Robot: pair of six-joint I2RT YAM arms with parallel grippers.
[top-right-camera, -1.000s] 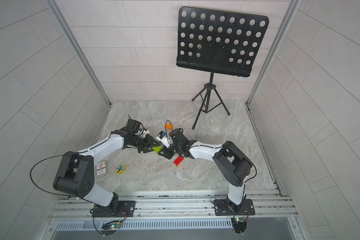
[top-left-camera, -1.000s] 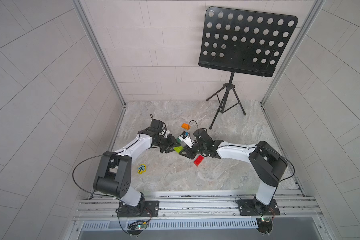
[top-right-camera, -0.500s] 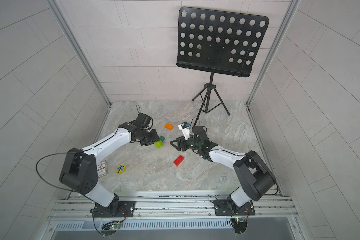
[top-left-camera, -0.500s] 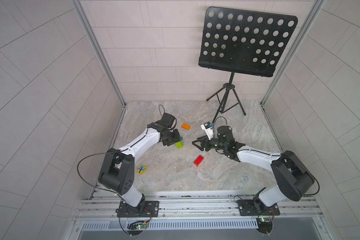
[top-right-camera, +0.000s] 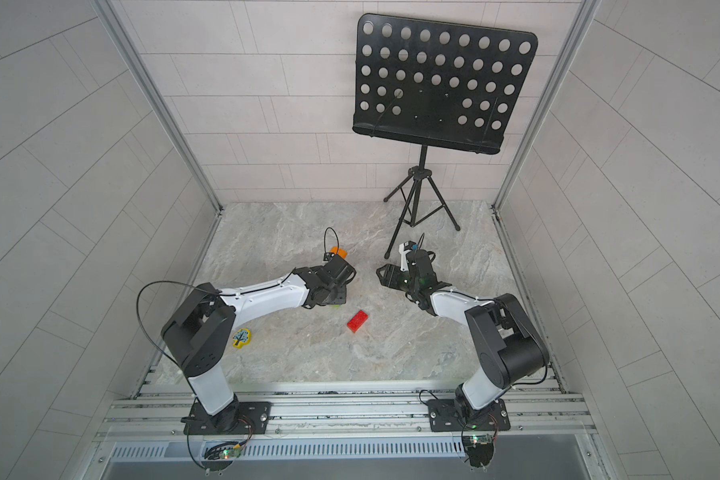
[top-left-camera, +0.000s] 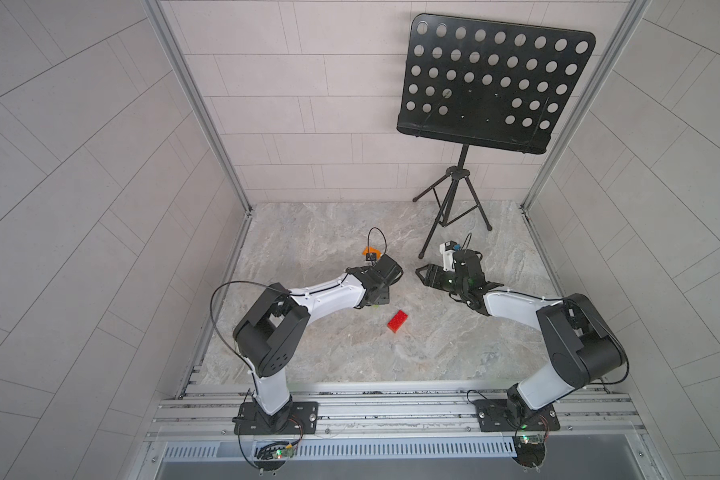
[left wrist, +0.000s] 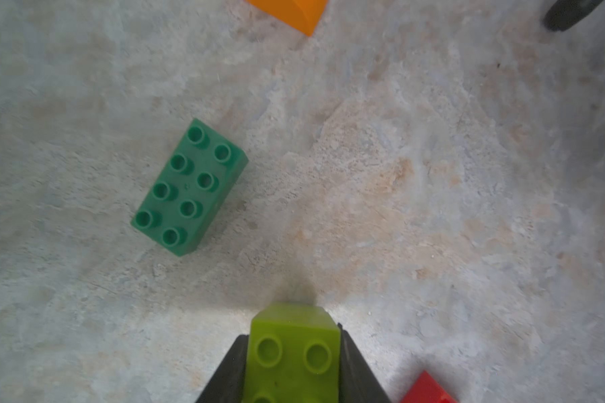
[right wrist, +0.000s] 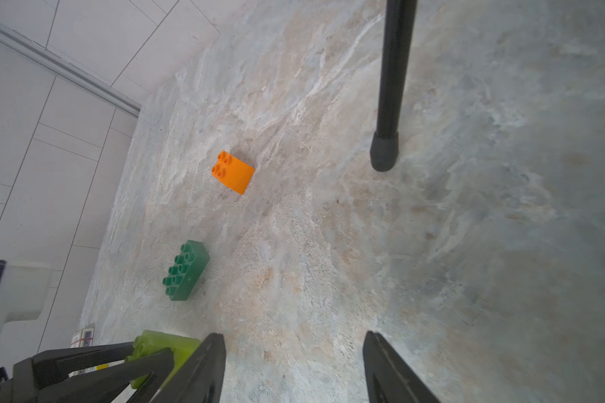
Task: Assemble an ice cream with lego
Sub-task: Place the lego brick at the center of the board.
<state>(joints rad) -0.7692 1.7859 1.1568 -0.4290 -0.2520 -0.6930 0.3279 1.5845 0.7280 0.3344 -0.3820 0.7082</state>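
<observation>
My left gripper [left wrist: 294, 335] is shut on a lime-green lego piece [left wrist: 294, 359], its studs facing the wrist camera, held low over the floor. In the top views only a sliver of it [top-left-camera: 375, 306] shows under the left gripper [top-left-camera: 377, 297]. A dark green brick [left wrist: 189, 186] lies studs up just beyond it, hidden by the left arm in both top views. The orange rounded brick [top-left-camera: 371, 252] lies farther back. The red brick [top-left-camera: 398, 321] lies toward the front. My right gripper [top-left-camera: 422, 274] stands open and empty to the right of the left one, fingers [right wrist: 210, 366] wide apart.
A black music stand [top-left-camera: 454, 208] stands at the back right. One of its tripod feet [right wrist: 383, 153] rests close ahead of the right gripper. A flat yellow piece [top-right-camera: 241, 337] lies by the left arm's elbow. Tiled walls close in both sides.
The two grippers met over the lime-green piece a second ago. The right one has opened, let go and drawn back to the right. The left one has kept the piece and shifted slightly.
</observation>
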